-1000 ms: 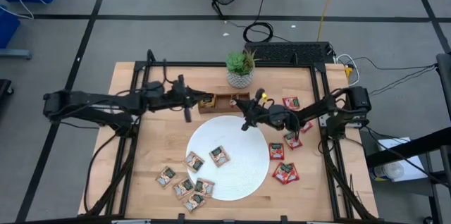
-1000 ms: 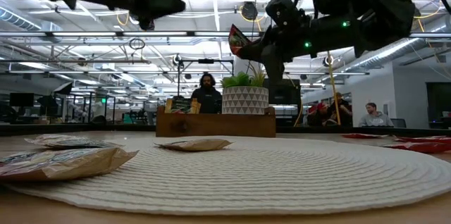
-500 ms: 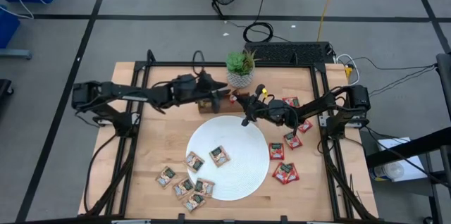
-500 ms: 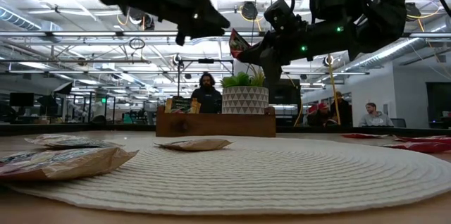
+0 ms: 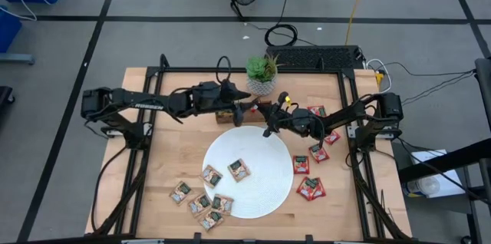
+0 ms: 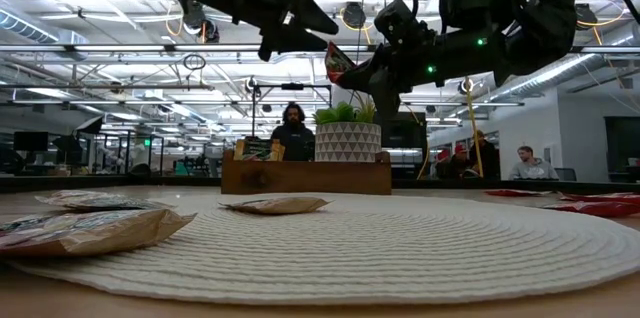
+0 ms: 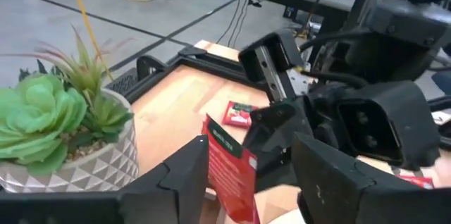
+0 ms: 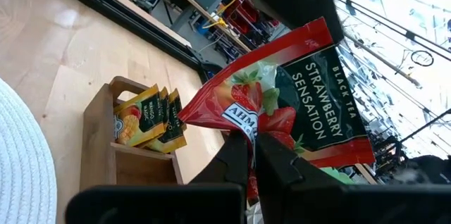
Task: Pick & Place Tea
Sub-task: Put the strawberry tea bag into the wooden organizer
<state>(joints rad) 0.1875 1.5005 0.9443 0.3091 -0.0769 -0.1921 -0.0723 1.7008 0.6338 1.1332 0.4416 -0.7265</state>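
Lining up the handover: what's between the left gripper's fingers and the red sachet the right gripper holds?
Nothing. In the left wrist view the red sachet stands between the open left gripper's fingers, gaps bare; right gripper pinches it.

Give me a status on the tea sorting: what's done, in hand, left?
Done: a few yellow sachets stand in one end compartment of the wooden tray. In hand: the right gripper pinches a red sachet above the tray; the left gripper faces it, jaws apart. Left: tan sachets on the plate, red sachets on the table.
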